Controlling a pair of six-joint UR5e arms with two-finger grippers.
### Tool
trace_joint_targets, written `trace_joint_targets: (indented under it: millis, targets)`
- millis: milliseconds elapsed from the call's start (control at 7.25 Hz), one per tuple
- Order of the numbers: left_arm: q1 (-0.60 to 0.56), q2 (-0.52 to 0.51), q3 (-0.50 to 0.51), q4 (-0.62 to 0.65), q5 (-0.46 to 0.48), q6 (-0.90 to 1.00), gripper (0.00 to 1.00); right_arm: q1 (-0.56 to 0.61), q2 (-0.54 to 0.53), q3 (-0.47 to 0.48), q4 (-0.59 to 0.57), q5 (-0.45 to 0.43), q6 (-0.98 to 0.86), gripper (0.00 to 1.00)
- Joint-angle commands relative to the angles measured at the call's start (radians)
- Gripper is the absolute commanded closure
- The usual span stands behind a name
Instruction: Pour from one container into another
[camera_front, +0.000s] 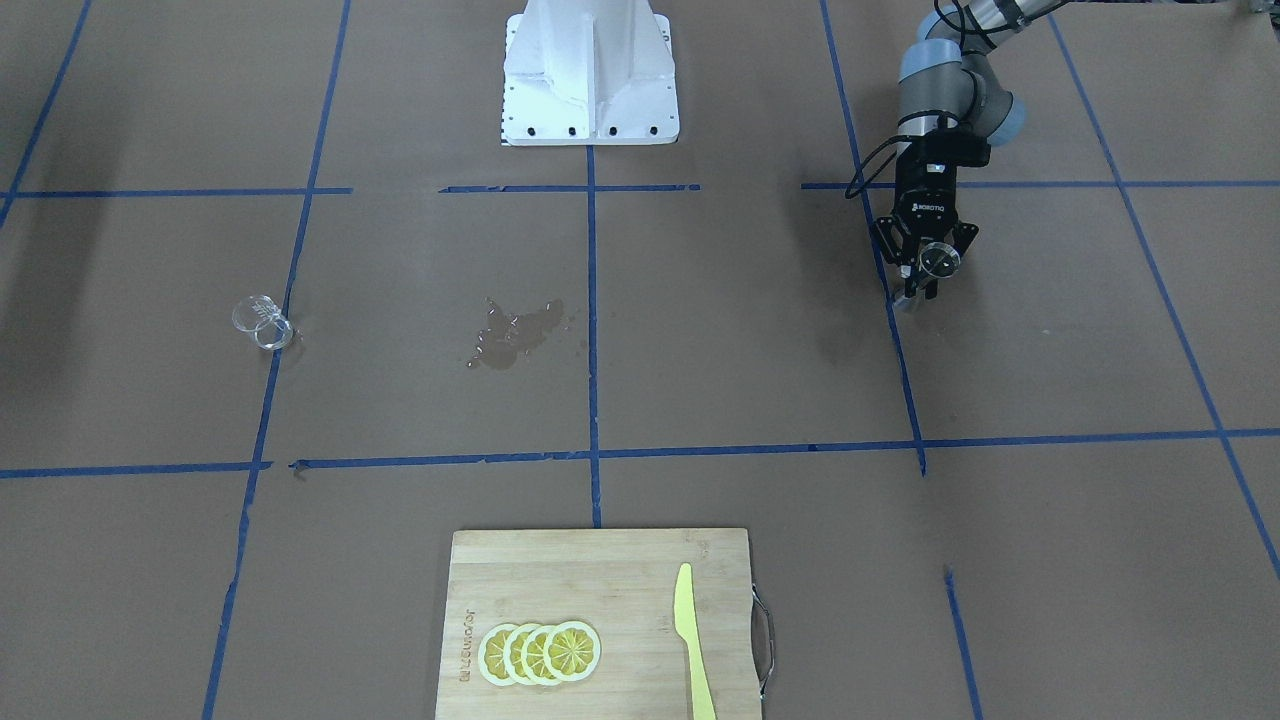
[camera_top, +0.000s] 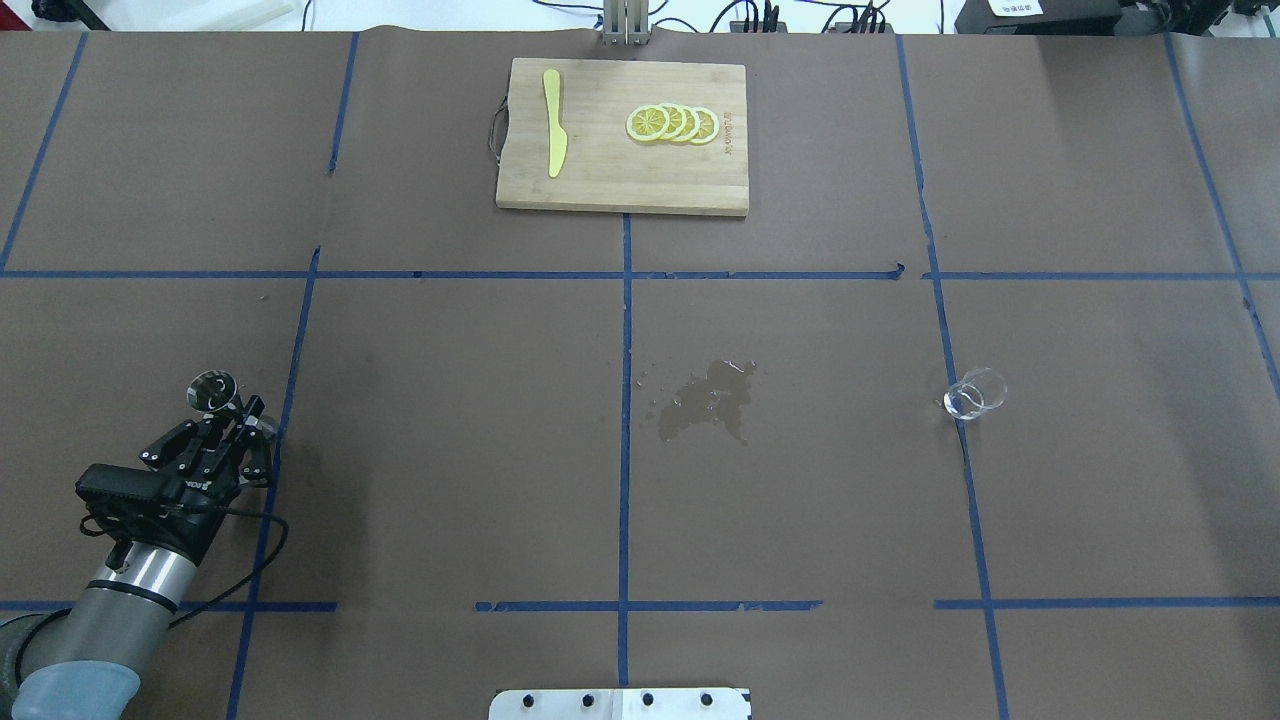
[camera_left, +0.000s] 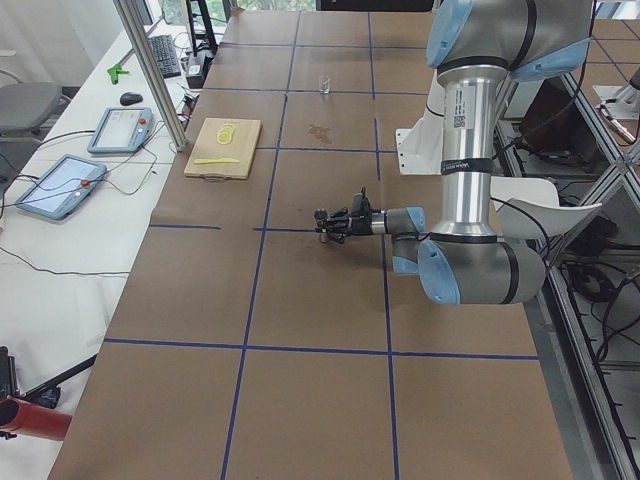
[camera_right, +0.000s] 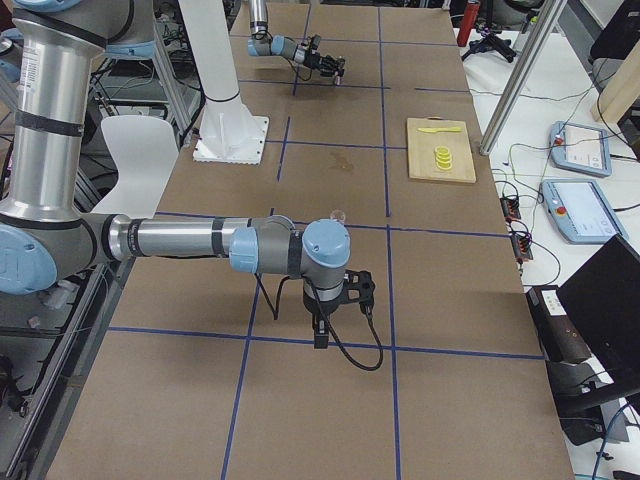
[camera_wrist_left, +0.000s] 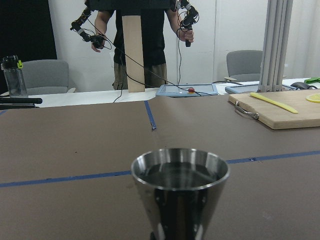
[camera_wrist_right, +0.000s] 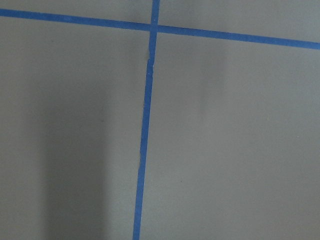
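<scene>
The steel jigger (camera_wrist_left: 180, 186) stands upright and fills the lower middle of the left wrist view. Its bowl looks dark inside. My left gripper (camera_top: 240, 412) is opening around the jigger (camera_top: 212, 390) at the near left of the table, and it shows on the right in the front view as the left gripper (camera_front: 922, 278) with the jigger (camera_front: 940, 258). The clear glass cup (camera_top: 975, 392) stands alone far to the right, also seen as the cup (camera_front: 262, 322). My right gripper (camera_right: 335, 300) hangs over the table in the right side view only, and I cannot tell whether it is open or shut.
A dark wet stain (camera_top: 710, 400) lies near the table's middle. A wooden cutting board (camera_top: 600, 180) at the far edge carries lemon slices (camera_top: 672, 123) and a yellow knife (camera_top: 553, 135). The white robot base (camera_front: 588, 70) is at the near edge.
</scene>
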Motion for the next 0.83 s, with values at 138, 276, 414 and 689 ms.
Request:
trace_joint_targets:
  millis: [138, 276, 414, 689]
  targets:
    - [0.004, -0.001, 0.000, 0.000, -0.002, 0.002, 0.53, 0.000, 0.000, 0.000, 0.000, -0.001, 0.000, 0.00]
    - [0.004, -0.001, 0.000, 0.000, 0.000, 0.003, 0.50, 0.000, 0.000, 0.000, 0.000, -0.001, 0.000, 0.00]
    - [0.004, -0.001, 0.000, 0.000, -0.002, 0.003, 0.47, 0.000, 0.000, 0.000, 0.000, -0.001, 0.000, 0.00]
    - [0.004, -0.001, -0.004, -0.002, 0.001, 0.002, 0.36, 0.000, 0.000, 0.000, 0.000, -0.001, 0.000, 0.00]
